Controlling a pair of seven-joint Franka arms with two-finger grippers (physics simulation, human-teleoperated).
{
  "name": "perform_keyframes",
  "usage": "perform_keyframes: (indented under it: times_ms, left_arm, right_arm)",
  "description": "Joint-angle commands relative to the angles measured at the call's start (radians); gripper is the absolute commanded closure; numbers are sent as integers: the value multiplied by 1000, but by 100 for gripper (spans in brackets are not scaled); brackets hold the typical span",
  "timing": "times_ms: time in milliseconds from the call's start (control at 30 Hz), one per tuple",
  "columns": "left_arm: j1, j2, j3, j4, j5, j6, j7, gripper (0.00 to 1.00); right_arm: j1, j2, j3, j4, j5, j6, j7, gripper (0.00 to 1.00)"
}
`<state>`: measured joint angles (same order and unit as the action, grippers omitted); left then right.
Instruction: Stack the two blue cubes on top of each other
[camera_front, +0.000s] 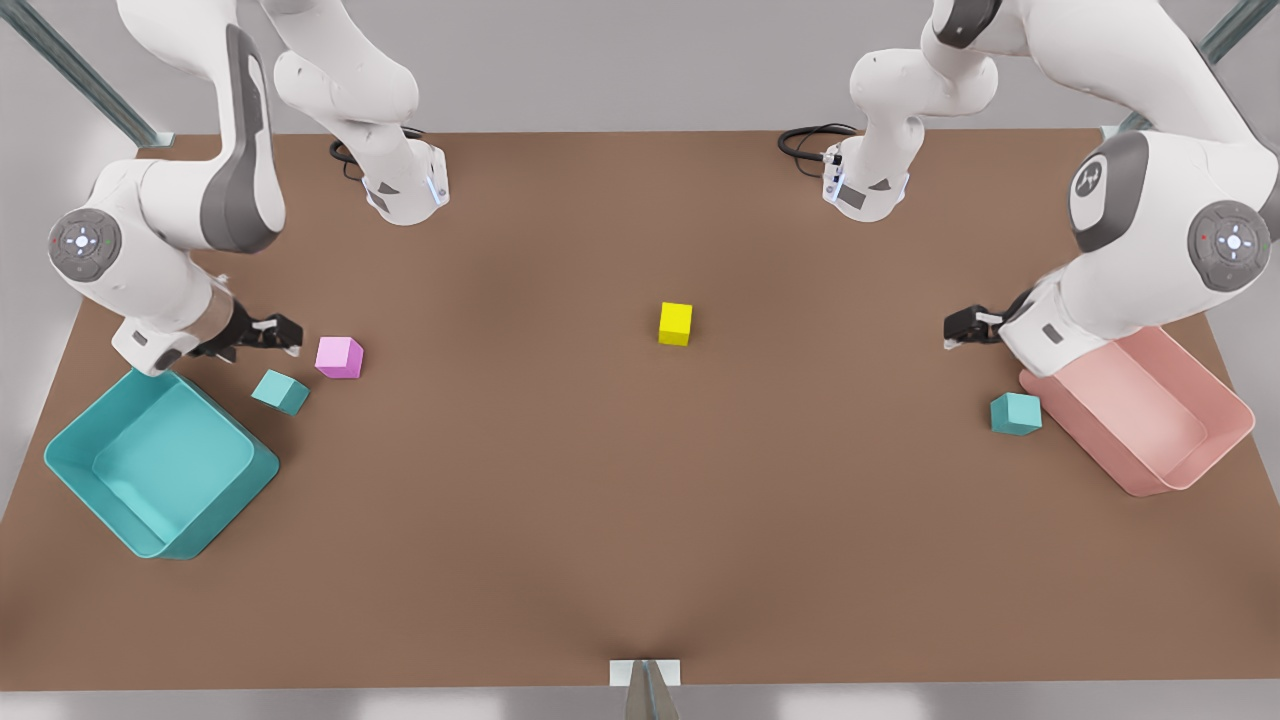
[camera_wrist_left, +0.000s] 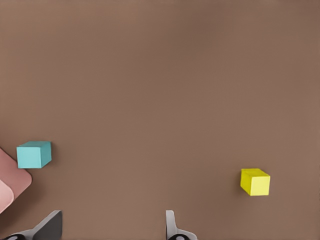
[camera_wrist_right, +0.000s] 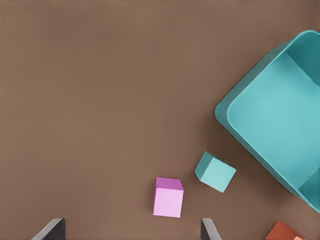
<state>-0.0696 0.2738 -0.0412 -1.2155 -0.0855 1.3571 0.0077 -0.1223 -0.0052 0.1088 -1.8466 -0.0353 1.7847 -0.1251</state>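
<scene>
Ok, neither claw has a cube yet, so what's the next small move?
Probably lower the open right claw onto the teal cube by the teal bin; it lies close, free on the table. The other teal cube sits far across, near the open left claw.

A brown table (camera_front: 640, 520) is carrying seven items. A yellow cube (camera_front: 675, 323) is sitting near its centre. At the front view's left, a teal bin (camera_front: 70, 460) is lying near a teal cube (camera_front: 280, 391) and a purple cube (camera_front: 338, 357). At the right, a second teal cube (camera_front: 1015, 413) is resting just beside a pink bin (camera_front: 1190, 470). An orange-red object (camera_wrist_right: 285, 232) is showing near the teal bin.
</scene>
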Motion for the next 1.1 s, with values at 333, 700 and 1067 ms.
perform_keyframes:
  times_ms: [333,700,1067]
  left_arm:
    - [-27,-4,-11,-33,-5,-7,-77,0]
    - [-24,59,-12,-35,64,43,-77,0]
    - [-24,32,-11,-29,67,45,-84,0]
  right_arm:
    - [139,80,-74,0,-20,176,-606,0]
    - [139,162,25,-112,-67,521,-1407,0]
    - [108,277,14,-118,-212,737,-1639,0]
